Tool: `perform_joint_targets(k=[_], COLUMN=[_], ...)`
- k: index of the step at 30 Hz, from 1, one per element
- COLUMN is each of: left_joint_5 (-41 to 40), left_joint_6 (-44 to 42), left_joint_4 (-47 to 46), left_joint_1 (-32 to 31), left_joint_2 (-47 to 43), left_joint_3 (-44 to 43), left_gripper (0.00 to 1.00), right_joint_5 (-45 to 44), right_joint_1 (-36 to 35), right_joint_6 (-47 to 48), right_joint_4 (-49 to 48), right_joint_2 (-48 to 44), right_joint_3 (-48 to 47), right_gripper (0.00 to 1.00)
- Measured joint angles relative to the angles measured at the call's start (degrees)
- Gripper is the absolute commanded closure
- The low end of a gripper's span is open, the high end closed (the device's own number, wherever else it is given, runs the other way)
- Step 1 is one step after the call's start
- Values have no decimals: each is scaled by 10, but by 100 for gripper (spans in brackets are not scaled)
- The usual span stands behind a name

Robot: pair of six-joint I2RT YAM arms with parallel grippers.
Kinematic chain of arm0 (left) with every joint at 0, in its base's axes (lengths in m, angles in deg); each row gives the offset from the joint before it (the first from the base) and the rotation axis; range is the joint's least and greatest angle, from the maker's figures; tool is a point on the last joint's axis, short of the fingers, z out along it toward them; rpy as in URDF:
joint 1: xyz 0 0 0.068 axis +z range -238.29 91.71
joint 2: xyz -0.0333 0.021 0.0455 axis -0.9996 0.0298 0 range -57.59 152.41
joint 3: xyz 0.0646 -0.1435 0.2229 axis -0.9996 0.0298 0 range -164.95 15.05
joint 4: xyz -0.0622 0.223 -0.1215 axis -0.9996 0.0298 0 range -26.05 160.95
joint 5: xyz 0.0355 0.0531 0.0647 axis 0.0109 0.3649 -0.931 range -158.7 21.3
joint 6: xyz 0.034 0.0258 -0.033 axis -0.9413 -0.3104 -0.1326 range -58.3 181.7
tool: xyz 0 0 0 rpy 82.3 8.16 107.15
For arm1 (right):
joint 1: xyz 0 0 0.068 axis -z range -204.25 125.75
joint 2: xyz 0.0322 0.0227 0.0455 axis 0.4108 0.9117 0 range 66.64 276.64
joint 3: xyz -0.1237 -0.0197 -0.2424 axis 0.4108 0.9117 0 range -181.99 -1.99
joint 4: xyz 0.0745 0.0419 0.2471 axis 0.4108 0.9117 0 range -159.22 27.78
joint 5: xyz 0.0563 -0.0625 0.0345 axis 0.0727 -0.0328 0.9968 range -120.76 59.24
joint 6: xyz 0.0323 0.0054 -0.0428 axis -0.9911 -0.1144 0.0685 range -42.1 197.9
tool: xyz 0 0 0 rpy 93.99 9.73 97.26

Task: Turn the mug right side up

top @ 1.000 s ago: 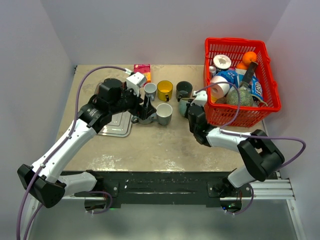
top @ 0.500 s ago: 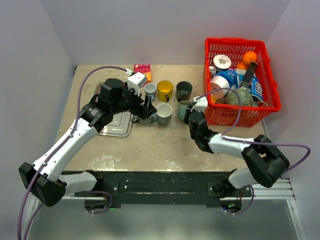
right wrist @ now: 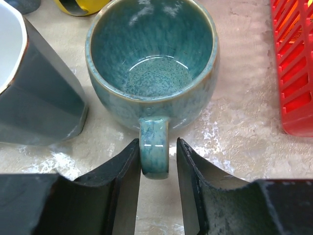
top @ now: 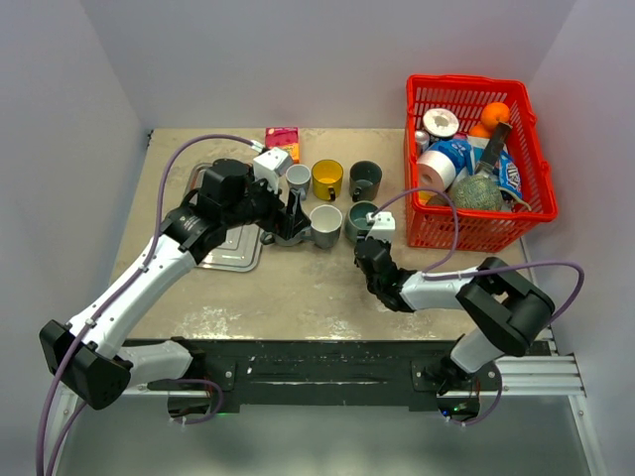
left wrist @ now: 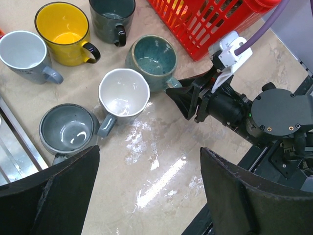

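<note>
So the teal glazed mug [right wrist: 151, 63] is sitting mouth-up on the surface [top: 298, 288], a bit right of centre, with its handle [right wrist: 153, 132] pointing to about 5 o'clock in the overhead view. I'd call the flip itself done. What's left is getting out cleanly. The right pincer [right wrist: 158, 147] straddles the handle but isn't clamping it: there's a sliver of daylight on one side, while the other finger sits right against the glaze. I'd spread the fingers a bit more first, then back straight out along the handle's line toward 5 o'clock, with no lift or twist. A finger hooking that loop would tip the mug or shove it into the white mug [left wrist: 123, 93] just beside it at 9 o'clock. The dark grey mug [left wrist: 111, 14] is at 12 o'clock and the yellow mug [left wrist: 62, 32] around 11. The red basket [top: 476, 233] is close at 3 o'clock, so I'd keep the wrist from swinging that way. The left pincer [left wrist: 150, 148] hangs wide open with nothing in it, over the grey mug [left wrist: 66, 128] further out at 9 o'clock. As for writing, the mugs are plain. A blue packet [top: 506, 174] in the basket has white lettering and the pink box [top: 282, 139] at the back has print, but I can't read either.
</note>
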State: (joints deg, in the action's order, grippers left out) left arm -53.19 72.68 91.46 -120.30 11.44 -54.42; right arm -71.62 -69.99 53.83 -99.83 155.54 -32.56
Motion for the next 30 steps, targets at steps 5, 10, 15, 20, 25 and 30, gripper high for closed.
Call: perform_joint_targets(k=[5,10,15,20,25,30], left_joint_5=[-7,-15,-38,-83,-137,-193], left_joint_6=[2,5,9,23,68,202], left_joint_4=[0,0,0,0,11,33], left_joint_1=[0,0,0,1,31,127], left_joint_2=[0,0,1,13,53,128], left_joint_3=[0,0,0,-2,-24,-73], left_gripper=[12,9,1,1,1,2], right_joint_5=[-5,-5,6,23,45,64], right_joint_1=[0,0,0,0,0,0], right_joint_6=[-14,-25,-28,-25,-25,-30], right_joint_4=[12,66,140,241,320,372], right_joint_2=[-5,-71,-154,-171,-197,-226], right_joint_3=[1,-1,-23,-96,-134,-177], right_gripper=[45,16,1,1,1,1])
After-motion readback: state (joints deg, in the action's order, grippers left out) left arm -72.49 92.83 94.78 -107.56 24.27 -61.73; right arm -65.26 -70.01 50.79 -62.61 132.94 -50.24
